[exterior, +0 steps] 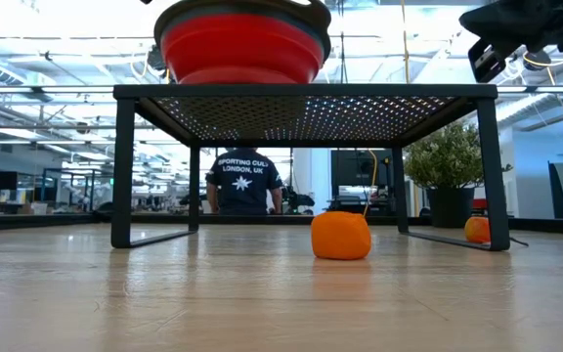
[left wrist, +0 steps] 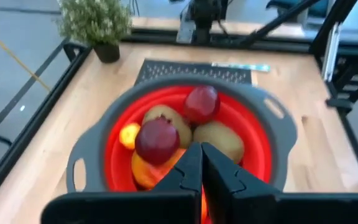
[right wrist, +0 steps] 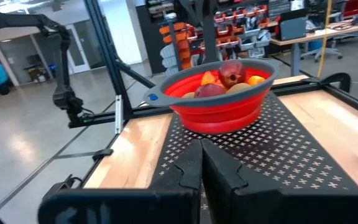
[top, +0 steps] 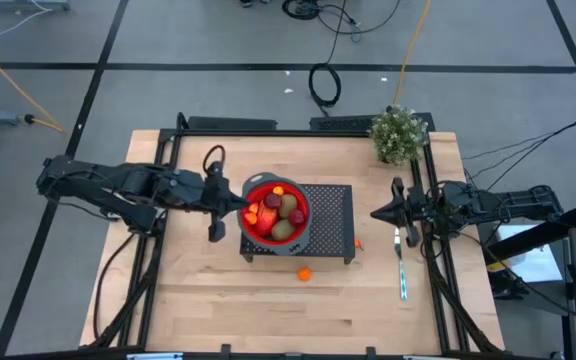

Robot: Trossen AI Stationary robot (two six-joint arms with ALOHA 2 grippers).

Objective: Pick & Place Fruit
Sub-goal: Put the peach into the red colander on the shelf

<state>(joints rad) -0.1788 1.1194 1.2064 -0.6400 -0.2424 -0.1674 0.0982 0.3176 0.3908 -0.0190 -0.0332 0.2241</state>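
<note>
Left gripper (top: 236, 203): centre-left of the high view, fingers pressed fully together with nothing between them, tips at the left rim of the red bowl (top: 252, 229). In the left wrist view the closed fingers (left wrist: 202, 168) sit low in the frame over the near edge of the bowl's contents.

Red bowl: grey-rimmed with two grey handles, standing on the left part of a black perforated rack (top: 330, 205) at the middle of the table (top: 198, 300).

Fruit in the bowl (top: 276, 211): two dark red pieces, two brown ovals, a small orange-yellow ball and a red-orange piece, heaped touching one another. In the left wrist view one dark red piece (left wrist: 157, 140) lies nearest the fingers, a second (left wrist: 201, 104) farther back, with the brown ovals between and beside them.

Fruit outside the bowl: one orange ball (top: 304, 273) on the bare table just below the rack in the high view; a second, smaller orange piece (top: 357, 243) at the rack's lower right corner.

Right gripper (top: 378, 212): centre-right of the high view, fingers shut and empty, pointing at the rack's right edge, apart from it.

Pale-handled utensil (top: 401, 268): lying on the table below the right gripper.

Potted plant (top: 399, 134): upper right of the table.

Person (exterior: 243, 179): in a dark printed shirt, beyond the table in the low view.
</note>
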